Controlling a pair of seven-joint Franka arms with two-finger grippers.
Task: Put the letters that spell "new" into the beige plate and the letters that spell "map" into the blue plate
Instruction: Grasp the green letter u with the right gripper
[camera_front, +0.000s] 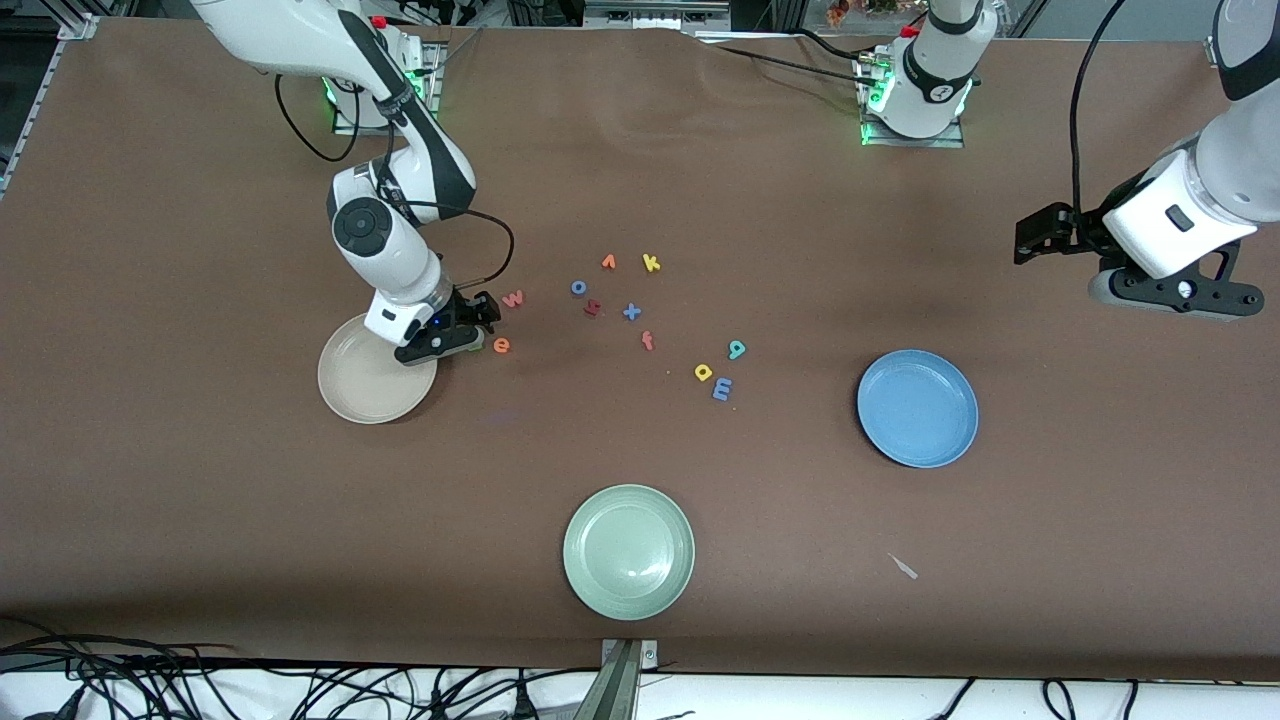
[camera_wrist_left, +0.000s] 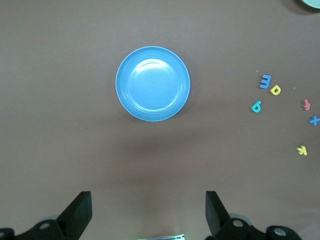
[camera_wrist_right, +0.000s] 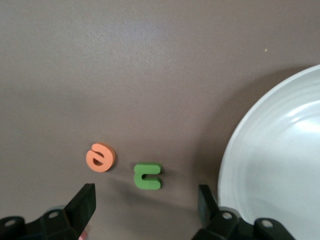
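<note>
On the brown table (camera_front: 200, 500) three plates are sitting: the beige plate (camera_front: 365, 385), the blue plate (camera_front: 917, 408) and a pale green plate (camera_front: 628, 550), all empty. Twelve foam letters are lying between the beige and blue plates. The right gripper (camera_front: 478, 335) is hanging low by the beige plate's rim, fingers spread, with the green n (camera_wrist_right: 147, 176) lying on the table between them, the orange e (camera_front: 501, 345) just beside and the pinkish-red w (camera_front: 513, 298) nearby. The blue m (camera_front: 722, 389), yellow a (camera_front: 703, 373) and teal p (camera_front: 736, 349) are clustering together. The left gripper (camera_wrist_left: 147, 212) is waiting, spread wide, over bare table near the blue plate.
</note>
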